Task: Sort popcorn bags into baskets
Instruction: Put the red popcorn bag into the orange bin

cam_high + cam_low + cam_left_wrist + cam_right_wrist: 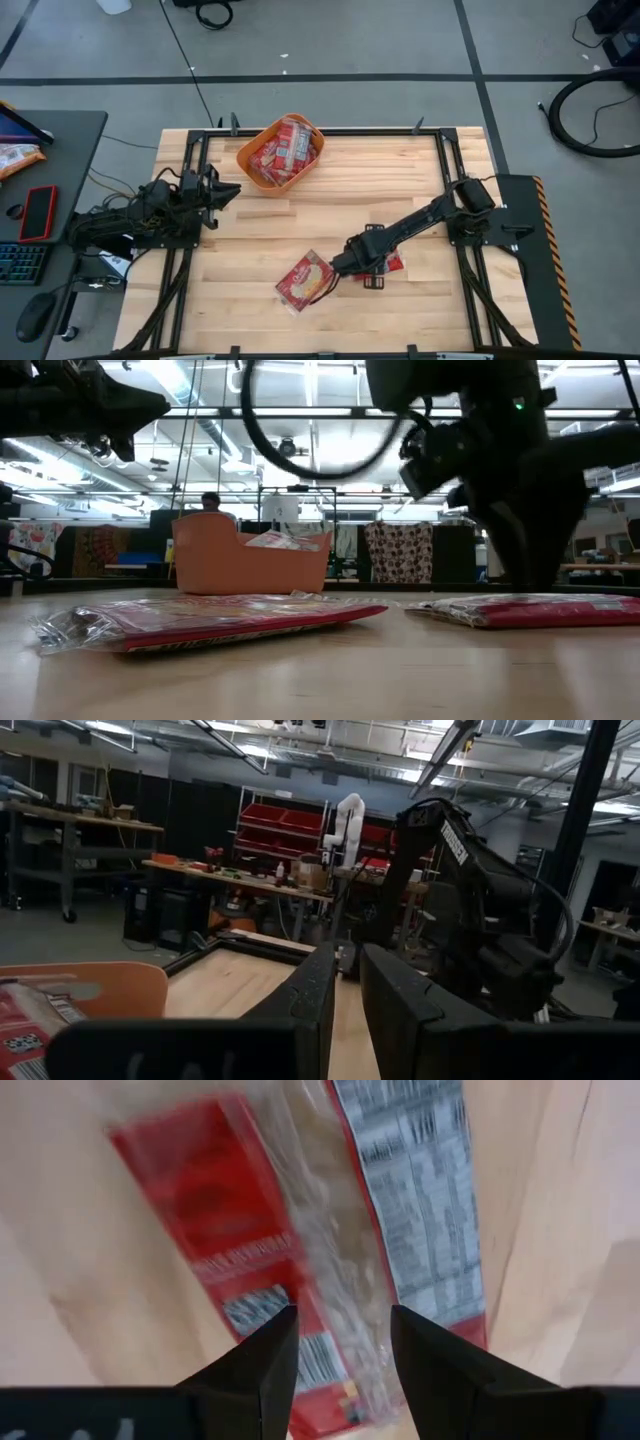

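A red popcorn bag (303, 281) lies flat on the wood near the table's near edge; it also shows in the low view (210, 618). My right gripper (335, 270) is open and hovers over a second bag, to its right. In the right wrist view the fingers (343, 1345) stand either side of the bag's clear seam (300, 1230). The second red bag (393, 263) lies flat under the right arm (530, 610). The orange basket (262, 165) stands at the far edge with several bags (285, 148) inside. My left gripper (232, 190) waits at the table's left, fingers a narrow gap apart (345, 990).
A side desk left of the table carries a red phone (40, 212), a keyboard and a mouse. Black frame rails run along the table's left, right and far edges. Bare wood (330, 215) lies between the basket and the bags. A person (210, 500) shows far behind the basket.
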Action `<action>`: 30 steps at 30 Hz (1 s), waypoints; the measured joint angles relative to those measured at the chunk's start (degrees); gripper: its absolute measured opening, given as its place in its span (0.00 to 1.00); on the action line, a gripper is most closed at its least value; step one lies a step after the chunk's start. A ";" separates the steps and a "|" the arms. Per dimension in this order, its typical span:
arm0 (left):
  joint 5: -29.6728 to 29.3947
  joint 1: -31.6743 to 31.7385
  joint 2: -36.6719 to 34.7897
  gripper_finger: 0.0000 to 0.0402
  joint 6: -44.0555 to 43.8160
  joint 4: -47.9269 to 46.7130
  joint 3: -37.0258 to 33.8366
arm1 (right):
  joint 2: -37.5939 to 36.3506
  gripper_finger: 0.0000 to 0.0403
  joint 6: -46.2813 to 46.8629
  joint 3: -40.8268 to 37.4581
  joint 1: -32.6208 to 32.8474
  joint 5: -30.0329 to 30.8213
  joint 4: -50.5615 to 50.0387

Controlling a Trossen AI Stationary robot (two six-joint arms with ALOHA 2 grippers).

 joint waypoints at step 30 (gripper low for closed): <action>0.01 0.02 0.01 0.14 0.36 0.07 0.00 | 0.28 0.02 -8.75 3.82 -4.34 0.90 -4.36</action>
